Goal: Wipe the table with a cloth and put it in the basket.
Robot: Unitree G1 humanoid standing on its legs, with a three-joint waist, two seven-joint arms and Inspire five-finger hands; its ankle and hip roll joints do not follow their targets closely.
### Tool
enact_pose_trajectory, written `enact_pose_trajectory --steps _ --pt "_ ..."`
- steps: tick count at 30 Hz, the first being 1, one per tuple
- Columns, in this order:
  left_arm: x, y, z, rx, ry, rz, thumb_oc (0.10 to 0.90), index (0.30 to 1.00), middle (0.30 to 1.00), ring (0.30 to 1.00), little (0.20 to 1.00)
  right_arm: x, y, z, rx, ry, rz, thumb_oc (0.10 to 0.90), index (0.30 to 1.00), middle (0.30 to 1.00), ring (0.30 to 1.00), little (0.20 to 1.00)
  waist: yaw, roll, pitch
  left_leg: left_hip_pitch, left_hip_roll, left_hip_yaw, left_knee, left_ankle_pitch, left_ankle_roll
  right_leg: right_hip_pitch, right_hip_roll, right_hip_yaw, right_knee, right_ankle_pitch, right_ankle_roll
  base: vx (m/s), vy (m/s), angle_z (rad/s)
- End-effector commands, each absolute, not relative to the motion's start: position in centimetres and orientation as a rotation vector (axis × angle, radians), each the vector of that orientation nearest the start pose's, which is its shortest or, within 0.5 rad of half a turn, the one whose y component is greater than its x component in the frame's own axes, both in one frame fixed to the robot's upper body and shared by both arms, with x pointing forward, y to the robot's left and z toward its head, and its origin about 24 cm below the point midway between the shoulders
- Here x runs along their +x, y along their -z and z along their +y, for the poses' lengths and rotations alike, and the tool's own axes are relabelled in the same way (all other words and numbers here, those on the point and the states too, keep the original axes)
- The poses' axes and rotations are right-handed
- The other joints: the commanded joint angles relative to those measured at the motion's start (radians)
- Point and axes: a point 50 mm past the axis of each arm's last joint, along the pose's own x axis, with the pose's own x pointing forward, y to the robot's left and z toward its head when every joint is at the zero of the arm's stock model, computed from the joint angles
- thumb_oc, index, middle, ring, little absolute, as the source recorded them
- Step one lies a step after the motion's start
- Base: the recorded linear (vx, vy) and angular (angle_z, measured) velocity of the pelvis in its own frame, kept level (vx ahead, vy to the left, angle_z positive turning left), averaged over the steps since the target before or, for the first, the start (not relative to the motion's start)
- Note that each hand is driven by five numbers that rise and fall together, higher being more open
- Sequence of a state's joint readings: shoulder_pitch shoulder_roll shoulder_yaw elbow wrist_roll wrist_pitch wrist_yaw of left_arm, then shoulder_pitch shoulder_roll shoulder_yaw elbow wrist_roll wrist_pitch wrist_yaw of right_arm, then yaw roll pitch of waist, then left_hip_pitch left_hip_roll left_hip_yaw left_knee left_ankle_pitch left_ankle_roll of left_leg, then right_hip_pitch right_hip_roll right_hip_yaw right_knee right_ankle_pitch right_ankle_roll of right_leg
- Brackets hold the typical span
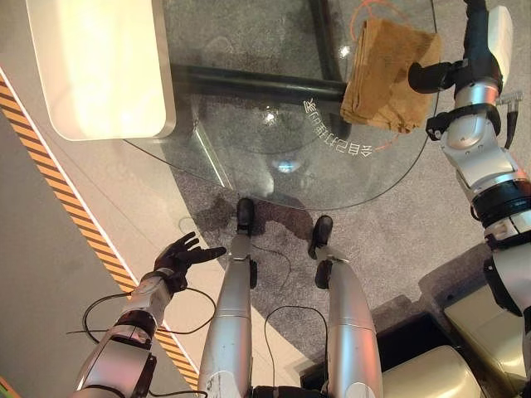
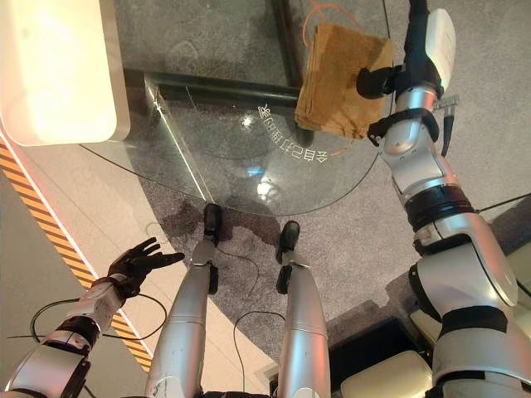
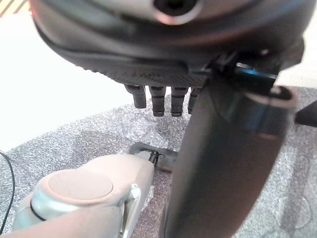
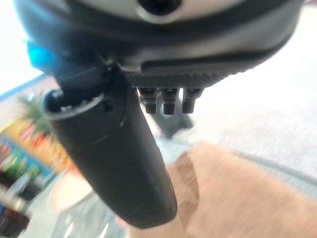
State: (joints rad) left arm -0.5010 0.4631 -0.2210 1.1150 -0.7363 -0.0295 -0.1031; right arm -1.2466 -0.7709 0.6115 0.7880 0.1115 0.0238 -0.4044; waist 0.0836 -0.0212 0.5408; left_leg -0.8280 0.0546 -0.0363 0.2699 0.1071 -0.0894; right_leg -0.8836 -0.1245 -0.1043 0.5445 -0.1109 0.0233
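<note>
Wiping step: right hand (image 1: 431, 76), fingers straight, at cloth (image 1: 386, 75) on table (image 1: 249, 166); left hand (image 1: 184, 253) open, idle. Next: sweep cloth.

**Round glass table with a folded brown cloth on it**

The table (image 1: 249, 157) was round with a clear glass top, and the grey speckled carpet (image 1: 390, 249) showed through it. A dark bar (image 1: 249, 81) of the frame ran beneath the glass, with another dark member meeting it near the far side. Pale lettering (image 1: 332, 137) curved along the glass close to the rim. A brown cloth (image 1: 386, 79), folded into a rough rectangle, lay flat on the glass towards the table's right side, near that edge. The right robot hand (image 1: 431, 76) was at the cloth's right edge. Bright spots of light glinted on the glass near the middle.
</note>
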Motion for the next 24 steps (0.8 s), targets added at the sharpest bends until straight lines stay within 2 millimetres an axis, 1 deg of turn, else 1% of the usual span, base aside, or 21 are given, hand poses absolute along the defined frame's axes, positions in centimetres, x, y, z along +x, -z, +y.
enact_pose_trajectory --steps 1,6,13,14,15,16,17,20,21,22,24 --pt "28.1 3.4 28.9 -0.171 -0.231 0.544 0.800 0.900 0.900 0.900 0.900 37.6 -35.6 -23.8 -0.981 0.462 -0.590 0.800 0.900 0.900 0.900 0.900 -0.016 0.030 -0.021 -0.003 -0.053 -0.012 0.096 -0.070 0.031 0.063 0.024 -0.026 -0.160 0.106 0.010 0.01 -0.018 0.03" --pt "28.1 3.4 28.8 -0.157 -0.219 0.544 0.800 0.900 0.900 0.900 0.900 37.9 -35.7 -23.8 -1.021 0.448 -0.545 0.800 0.900 0.900 0.900 0.900 -0.006 0.031 -0.021 0.000 -0.054 -0.014 0.089 -0.067 0.033 0.067 0.021 -0.034 -0.163 0.107 0.010 0.00 -0.017 0.01" --pt "28.1 3.1 29.1 -0.143 -0.211 0.548 0.800 0.900 0.900 0.900 0.900 38.3 -35.9 -24.1 -1.132 0.450 -0.438 0.800 0.900 0.900 0.900 0.900 0.005 0.032 -0.021 -0.001 -0.057 -0.018 0.090 -0.065 0.036 0.063 0.020 -0.043 -0.154 0.107 0.008 0.02 -0.016 0.03" --pt "27.9 3.4 29.1 -0.141 -0.210 0.556 0.800 0.900 0.900 0.900 0.900 38.4 -35.6 -24.2 -1.148 0.450 -0.419 0.800 0.900 0.900 0.900 0.900 0.008 0.033 -0.021 0.020 -0.054 -0.019 0.096 -0.096 0.033 0.079 0.023 -0.036 -0.142 0.078 0.014 0.08 -0.027 0.02" --pt "27.9 3.4 29.0 -0.140 -0.210 0.556 0.800 0.900 0.900 0.900 0.900 38.4 -35.6 -24.3 -1.166 0.454 -0.407 0.800 0.900 0.900 0.900 0.900 0.009 0.033 -0.021 0.019 -0.054 -0.019 0.097 -0.096 0.033 0.077 0.023 -0.036 -0.140 0.078 0.014 0.08 -0.023 0.03" --pt "27.9 3.4 29.0 -0.140 -0.210 0.557 0.800 0.900 0.900 0.900 0.900 38.4 -35.7 -24.4 -1.188 0.461 -0.397 0.800 0.900 0.900 0.900 0.900 0.010 0.033 -0.021 0.018 -0.054 -0.019 0.098 -0.095 0.033 0.076 0.023 -0.036 -0.139 0.078 0.014 -0.05 0.015 0.03" --pt "28.1 3.1 29.0 -0.140 -0.210 0.550 0.800 0.900 0.900 0.900 0.900 38.4 -35.9 -24.5 -1.198 0.468 -0.394 0.800 0.900 0.900 0.900 0.900 0.008 0.033 -0.021 -0.004 -0.057 -0.018 0.092 -0.065 0.037 0.058 0.019 -0.042 -0.149 0.107 0.008 -0.05 0.016 0.04" --pt "28.2 3.0 29.0 -0.136 -0.204 0.550 0.800 0.900 0.900 0.900 0.900 38.4 -36.2 -24.8 -1.260 0.496 -0.360 0.800 0.900 0.900 0.900 0.900 0.012 0.036 -0.021 -0.009 -0.059 -0.020 0.091 -0.062 0.039 0.051 0.020 -0.042 -0.146 0.108 0.008 0.01 -0.004 0.01" --pt "27.9 3.3 29.0 -0.134 -0.205 0.559 0.800 0.900 0.900 0.900 0.900 38.4 -36.1 -25.0 -1.291 0.500 -0.344 0.800 0.900 0.900 0.900 0.900 0.014 0.038 -0.021 0.012 -0.056 -0.021 0.096 -0.092 0.036 0.066 0.024 -0.035 -0.134 0.079 0.014 0.00 0.000 0.00" --pt "28.1 3.1 29.1 -0.132 -0.205 0.552 0.800 0.900 0.900 0.900 0.900 38.3 -36.4 -25.1 -1.307 0.512 -0.345 0.800 0.900 0.900 0.900 0.900 0.013 0.037 -0.021 -0.010 -0.059 -0.020 0.091 -0.062 0.040 0.049 0.020 -0.042 -0.145 0.108 0.008 0.00 0.000 0.00" --pt "28.1 3.0 29.2 -0.126 -0.203 0.553 0.800 0.900 0.900 0.900 0.900 38.3 -36.5 -25.3 -1.339 0.525 -0.334 0.800 0.900 0.900 0.900 0.900 0.014 0.039 -0.021 -0.014 -0.061 -0.020 0.091 -0.059 0.041 0.044 0.021 -0.042 -0.143 0.110 0.008 -0.02 0.006 0.01"
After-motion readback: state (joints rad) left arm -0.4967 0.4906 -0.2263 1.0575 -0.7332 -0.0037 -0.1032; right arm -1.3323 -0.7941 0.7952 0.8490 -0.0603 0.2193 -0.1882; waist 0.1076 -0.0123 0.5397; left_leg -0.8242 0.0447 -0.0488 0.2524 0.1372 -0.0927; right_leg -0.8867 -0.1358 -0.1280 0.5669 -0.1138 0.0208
